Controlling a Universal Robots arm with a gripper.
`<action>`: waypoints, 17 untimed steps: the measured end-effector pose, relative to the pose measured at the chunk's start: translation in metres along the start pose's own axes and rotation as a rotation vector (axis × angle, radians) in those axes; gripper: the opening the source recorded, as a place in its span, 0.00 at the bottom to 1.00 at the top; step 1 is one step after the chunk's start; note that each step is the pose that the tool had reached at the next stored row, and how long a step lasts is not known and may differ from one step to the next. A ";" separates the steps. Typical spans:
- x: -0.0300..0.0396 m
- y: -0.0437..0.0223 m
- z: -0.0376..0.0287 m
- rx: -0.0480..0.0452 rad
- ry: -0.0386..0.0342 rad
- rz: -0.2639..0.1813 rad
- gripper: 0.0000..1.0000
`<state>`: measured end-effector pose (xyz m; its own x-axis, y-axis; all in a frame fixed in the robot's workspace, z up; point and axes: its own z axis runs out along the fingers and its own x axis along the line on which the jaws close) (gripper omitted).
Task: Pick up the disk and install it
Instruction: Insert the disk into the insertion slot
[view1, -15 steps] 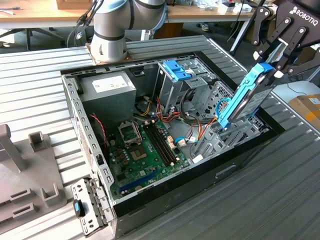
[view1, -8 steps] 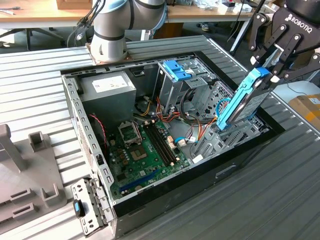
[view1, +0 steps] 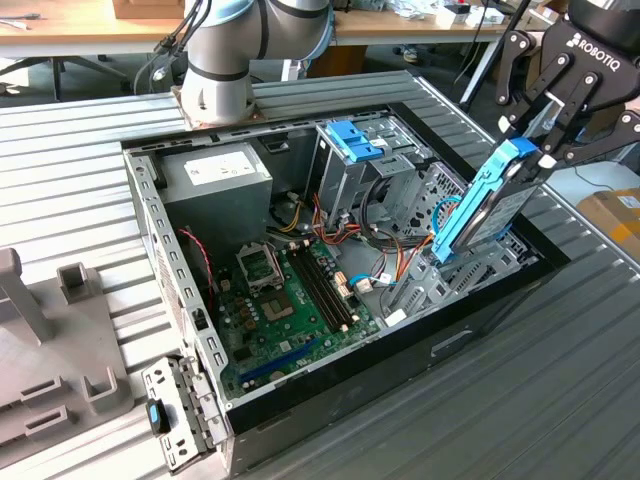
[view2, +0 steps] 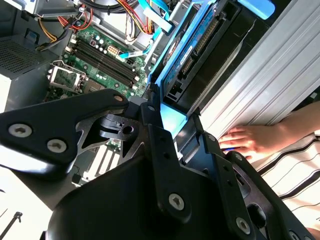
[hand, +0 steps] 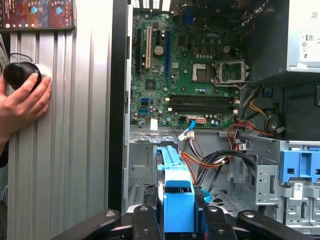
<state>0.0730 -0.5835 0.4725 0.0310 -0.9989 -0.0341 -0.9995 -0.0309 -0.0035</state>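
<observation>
The disk (view1: 487, 205), a grey drive in a light-blue carrier, stands steeply tilted over the open computer case (view1: 150, 230), at its wall on the exterior view's right. Its lower end dips into the grey metal bay (view1: 470, 270) there. My gripper (view1: 535, 140) is shut on the disk's upper end, black fingers on either side of the blue rail. In the first wrist view the blue carrier (hand: 175, 185) runs out from between the fingers (hand: 142, 220). The second wrist view has the disk (view2: 192, 55) edge-on beyond my gripper (view2: 167, 122).
Inside the case lie a green motherboard (view1: 290, 300), a grey power supply with a white label (view1: 220, 175) and a silver drive cage with a blue tab (view1: 355, 140). A person's hand (hand: 22, 100) rests on a black knob beside the case. A grey fixture (view1: 50, 330) stands on the exterior view's left.
</observation>
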 end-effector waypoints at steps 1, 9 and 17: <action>0.0000 0.0000 0.0000 0.0000 0.0000 0.000 0.37; -0.0008 0.0006 0.0057 0.0000 0.0000 0.000 0.37; -0.0009 0.0022 0.0060 0.0000 -0.0001 0.000 0.37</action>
<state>0.0708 -0.5825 0.4665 0.0307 -0.9989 -0.0342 -0.9995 -0.0306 -0.0035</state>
